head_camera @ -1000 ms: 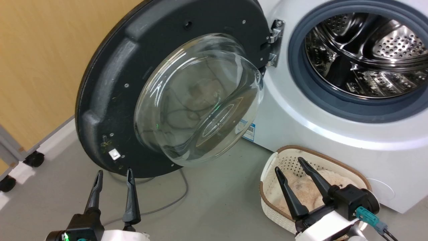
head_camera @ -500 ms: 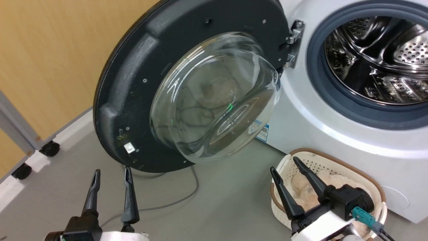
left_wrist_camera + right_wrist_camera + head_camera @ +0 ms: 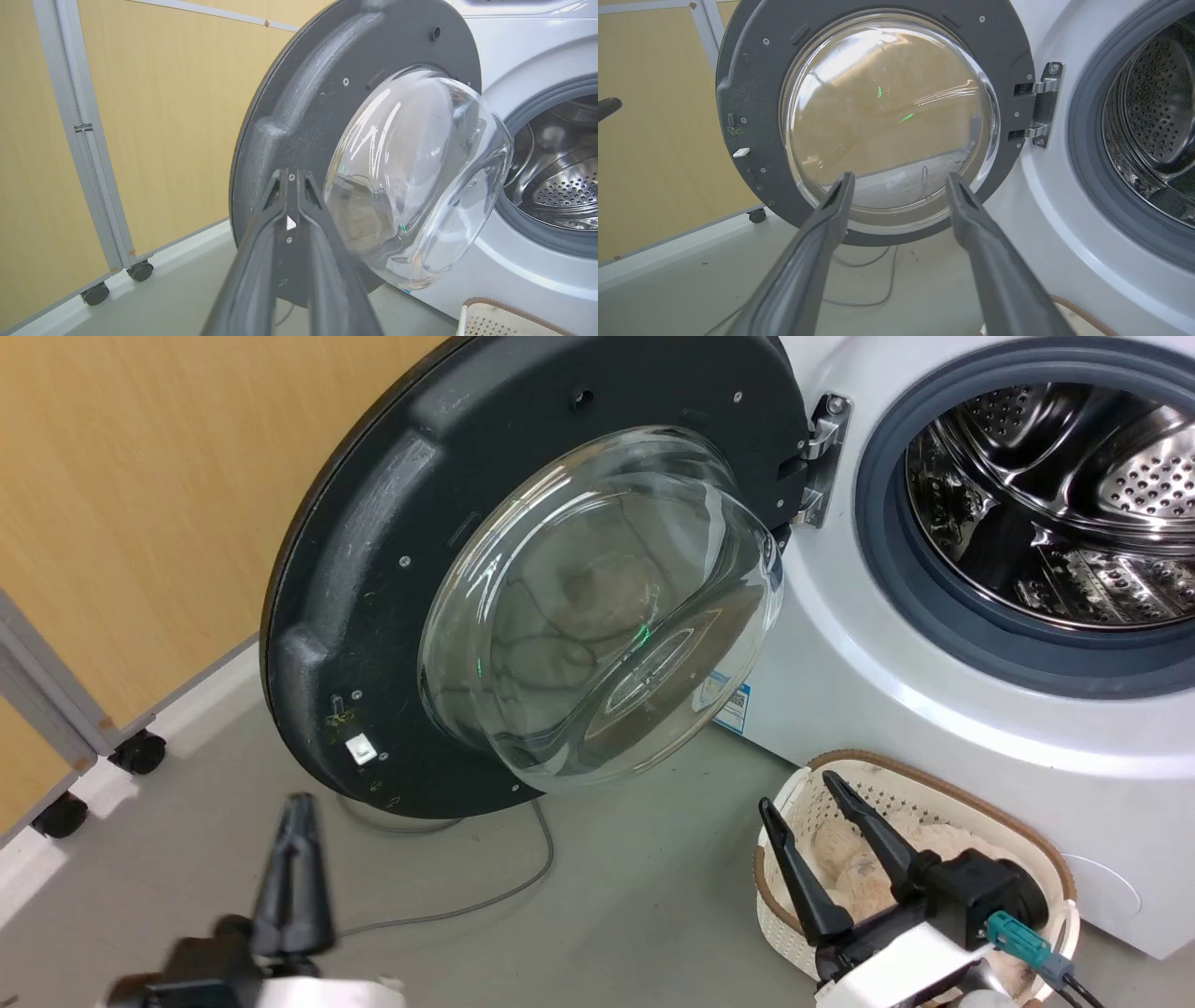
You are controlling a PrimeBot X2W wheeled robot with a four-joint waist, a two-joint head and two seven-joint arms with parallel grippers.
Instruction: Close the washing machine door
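Observation:
The washing machine door (image 3: pixel 373 569) stands wide open, swung out to the left of the white washing machine (image 3: pixel 887 663). Its black rim and bulging glass bowl face me, and the steel drum (image 3: pixel 1055 495) is exposed. My left gripper (image 3: pixel 299 803) is shut with nothing held, low on the floor side just below the door's lower left rim and apart from it. In the left wrist view the joined fingertips (image 3: pixel 290 171) point at the door (image 3: pixel 289 107). My right gripper (image 3: pixel 799 793) is open above the basket; in the right wrist view it (image 3: pixel 900 176) faces the door (image 3: pixel 752 70).
A white woven basket (image 3: pixel 934 793) holding something beige and fluffy sits on the floor against the machine's front. A grey cable (image 3: pixel 485 896) lies on the floor under the door. A grey frame on casters (image 3: pixel 140 751) stands along the yellow wall at left.
My left gripper's fingers have come together and it has barely shifted, blurred by motion. The view panned left earlier. Door and right gripper are unchanged.

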